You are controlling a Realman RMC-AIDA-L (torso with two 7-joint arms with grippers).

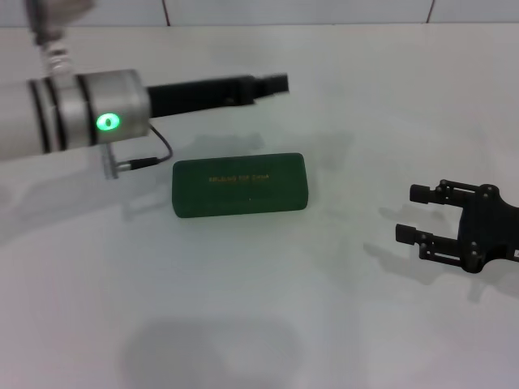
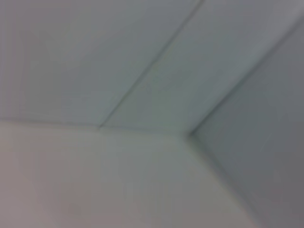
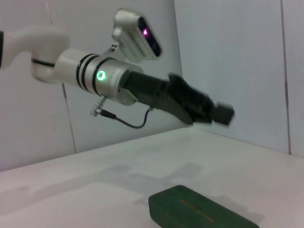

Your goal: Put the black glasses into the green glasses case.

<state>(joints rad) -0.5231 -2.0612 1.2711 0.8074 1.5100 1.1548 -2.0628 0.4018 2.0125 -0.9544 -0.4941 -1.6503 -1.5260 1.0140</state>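
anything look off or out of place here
Yes: no black glasses show in any view, and the green glasses case lies shut on the table. The left gripper hangs in the air beyond the case; the right gripper is open, off to the case's right.

A bare test room or lab: a plain white worktop [image 1: 268, 308] meets white panelled walls [image 3: 228, 61] with thin seams, with no household furnishings visible.
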